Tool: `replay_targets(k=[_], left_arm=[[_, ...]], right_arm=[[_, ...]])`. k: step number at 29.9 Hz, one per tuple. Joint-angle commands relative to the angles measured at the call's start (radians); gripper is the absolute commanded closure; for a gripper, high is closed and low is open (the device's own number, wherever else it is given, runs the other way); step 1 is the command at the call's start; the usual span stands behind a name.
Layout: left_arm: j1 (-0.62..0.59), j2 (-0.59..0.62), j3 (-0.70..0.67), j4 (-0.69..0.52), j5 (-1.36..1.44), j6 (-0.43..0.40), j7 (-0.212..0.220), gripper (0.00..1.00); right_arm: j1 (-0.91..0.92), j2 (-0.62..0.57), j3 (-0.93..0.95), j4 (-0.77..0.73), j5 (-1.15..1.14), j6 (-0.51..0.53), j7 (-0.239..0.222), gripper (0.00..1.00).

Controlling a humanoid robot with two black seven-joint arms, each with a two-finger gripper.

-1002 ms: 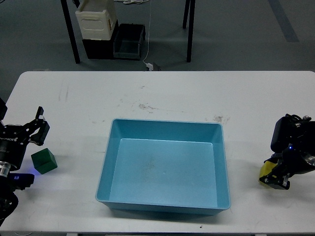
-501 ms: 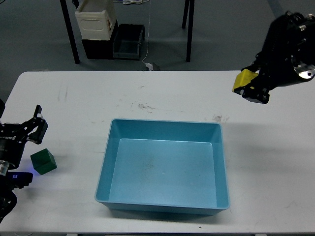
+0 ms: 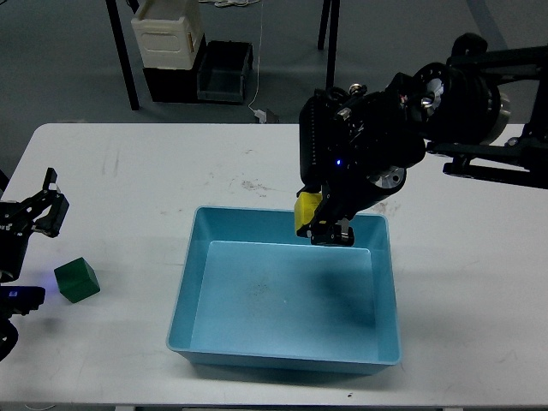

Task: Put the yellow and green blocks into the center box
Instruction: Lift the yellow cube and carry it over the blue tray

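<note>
A big white table (image 3: 128, 171) fills most of the view. In the middle of it sits a blue box (image 3: 184, 287) with low walls and an open top. The inside of the box has nothing in it.

The right arm comes in from the 3 o'clock side and reaches over the far edge of the box. At its end, the right gripper (image 3: 324, 224) points down. Its two fingers are closed tight on the yellow block (image 3: 306, 211). The yellow block is up in the air, just above the far wall of the box, at about 12 o'clock from the box's middle. It is not touching the box floor. A dark shadow from the arm falls on the floor of the box under it.

The green block (image 3: 76, 280) sits on the table at about 9 o'clock from the box, well apart from it. It rests flat on the table and nothing holds it.

The left gripper (image 3: 44, 207) is near the table's 9 o'clock edge, a little beyond the green block, toward 11 o'clock from it. Its fingers are spread apart and hold nothing. It is not touching the green block.

Past the table, at 12 o'clock, a cream bin (image 3: 168, 34) sits on top of dark crates (image 3: 224, 73) on the grey floor
</note>
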Motion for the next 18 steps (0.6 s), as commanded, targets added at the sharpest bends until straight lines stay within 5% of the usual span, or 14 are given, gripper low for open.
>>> replay_targets(k=[1,7,10,13,18], left_arm=[[-0.034,0.020,0.001,0.003,0.003,0.000,0.001,0.00],[-0.089,0.037,0.001,0.026,0.003,0.000,0.000,0.00],[-0.094,0.048,-0.001,0.044,-0.006,0.000,0.000,0.00],[-0.094,0.054,-0.001,0.047,-0.005,0.000,0.001,0.00],[-0.095,0.065,-0.018,0.054,-0.005,0.000,-0.008,0.00]], right_arm=[[-0.041,0.051,-0.051,-0.006,-0.012,0.000,0.000,0.96],[-0.147,0.159,-0.084,-0.119,-0.012,0.000,0.000,0.79],[-0.208,0.200,-0.083,-0.190,-0.004,0.000,0.000,0.59],[-0.228,0.210,-0.080,-0.203,0.003,0.000,0.000,0.25],[-0.236,0.205,-0.068,-0.207,0.005,0.000,0.000,0.15]])
